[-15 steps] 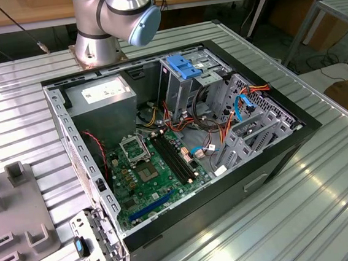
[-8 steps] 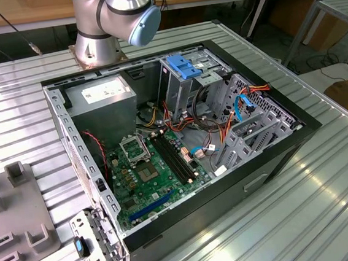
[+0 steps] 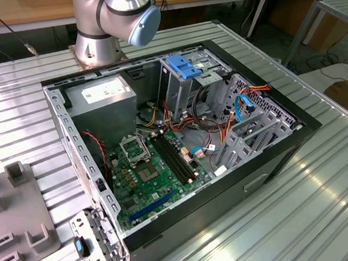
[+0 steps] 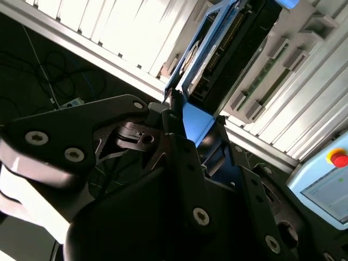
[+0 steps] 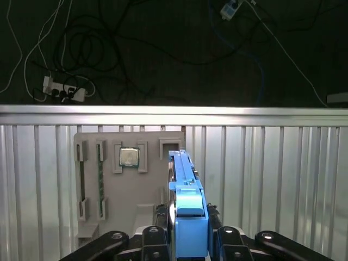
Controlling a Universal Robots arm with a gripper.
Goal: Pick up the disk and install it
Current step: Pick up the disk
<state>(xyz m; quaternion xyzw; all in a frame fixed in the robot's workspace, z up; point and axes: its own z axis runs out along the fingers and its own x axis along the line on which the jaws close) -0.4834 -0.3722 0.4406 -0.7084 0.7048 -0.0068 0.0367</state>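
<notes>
- holding the disk (image 5: 182, 166) edge-on by its blue end tab in the first wrist view, with the fingers of the gripper (image 5: 187, 234) closed tight on that tab.
- poised over the grey fixture tray (image 5: 147, 190) on the ribbed metal table (image 5: 272, 179), just beside a processor chip (image 5: 129, 157) seated in the tray; well clear of the tray, not touching it.
- not yet installed in the open computer case (image 3: 275, 158) or its grey drive cage (image 3: 185, 89), going by the exterior view.
- probably stiff, dense and fairly heavy for its size, and sensitive to knocks.
- likely to sag or twist from a pinch at one end, given springy plastic rails.
- best taken by the rails or tab, off the dark body.
</notes>
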